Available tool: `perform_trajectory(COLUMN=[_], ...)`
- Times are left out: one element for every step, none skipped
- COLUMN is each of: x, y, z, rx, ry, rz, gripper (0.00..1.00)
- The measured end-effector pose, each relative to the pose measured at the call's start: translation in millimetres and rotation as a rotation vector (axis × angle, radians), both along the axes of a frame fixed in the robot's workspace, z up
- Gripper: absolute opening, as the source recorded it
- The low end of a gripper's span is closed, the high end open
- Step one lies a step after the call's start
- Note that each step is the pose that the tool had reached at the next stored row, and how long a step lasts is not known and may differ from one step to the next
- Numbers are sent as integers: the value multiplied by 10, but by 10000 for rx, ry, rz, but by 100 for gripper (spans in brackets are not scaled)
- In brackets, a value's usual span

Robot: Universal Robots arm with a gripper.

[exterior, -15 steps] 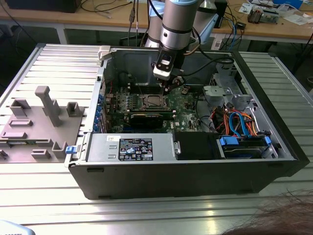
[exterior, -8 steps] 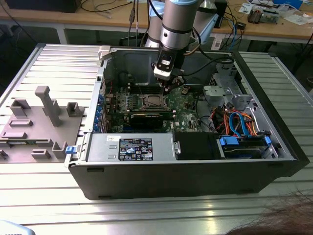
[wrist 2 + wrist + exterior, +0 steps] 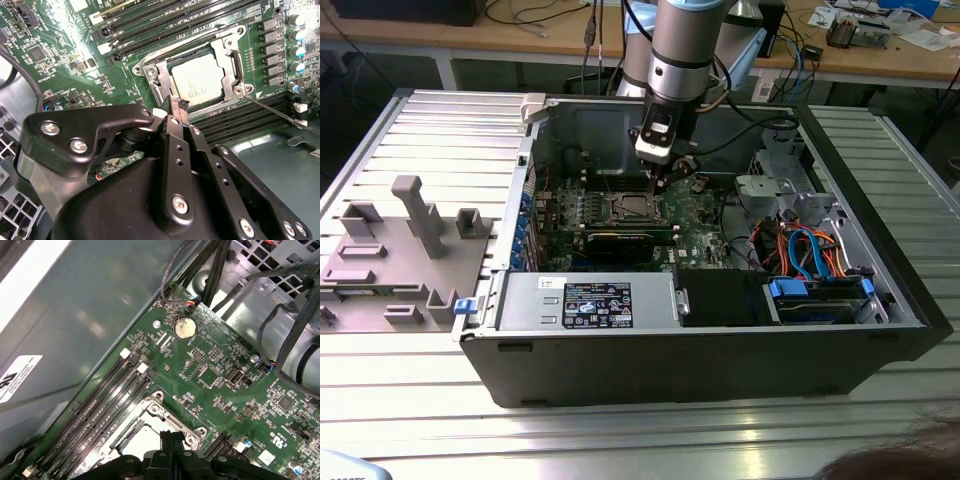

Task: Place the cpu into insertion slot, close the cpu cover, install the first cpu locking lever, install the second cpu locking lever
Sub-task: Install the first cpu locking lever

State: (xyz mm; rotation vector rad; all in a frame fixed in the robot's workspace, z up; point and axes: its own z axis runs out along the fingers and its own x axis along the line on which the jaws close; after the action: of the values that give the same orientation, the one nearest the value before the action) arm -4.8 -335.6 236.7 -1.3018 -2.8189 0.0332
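Observation:
The cpu [image 3: 196,83], a silver-grey square, lies in the insertion slot [image 3: 150,71] on the green board. The cpu cover [image 3: 228,59], a metal frame with a cut-out centre, lies down flat around it. A thin locking lever [image 3: 272,110] runs out from the socket corner over the memory slots. My gripper [image 3: 178,106] is shut with nothing between its black fingers, its tip right at the socket's edge; I cannot tell whether it touches. In the exterior view my gripper [image 3: 667,183] hangs inside the open case just above the slot [image 3: 625,210]. In the first wrist view my gripper [image 3: 172,436] points at the socket [image 3: 150,425].
Long memory slots [image 3: 150,22] flank the socket. A black card [image 3: 615,243] stands below it, with the power supply [image 3: 590,300] in front. Coloured cables [image 3: 805,250] and drive bays fill the case's right side. A grey fixture [image 3: 410,230] sits outside the case, at the exterior view's left.

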Motion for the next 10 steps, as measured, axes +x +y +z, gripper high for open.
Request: perform_trajectory(x=[0,0,0,0,0,0,0,0,0,0], y=[0,0,0,0,0,0,0,0,0,0], z=[0,0,0,0,0,0,0,0,0,0], rx=[0,0,0,0,0,0,-1,0,0,0], ry=[0,0,0,0,0,0,0,0,0,0], rz=[26,41,57,83,101,114,141,157,175,199], gripper=[11,11,11,11,11,11,11,11,11,11])
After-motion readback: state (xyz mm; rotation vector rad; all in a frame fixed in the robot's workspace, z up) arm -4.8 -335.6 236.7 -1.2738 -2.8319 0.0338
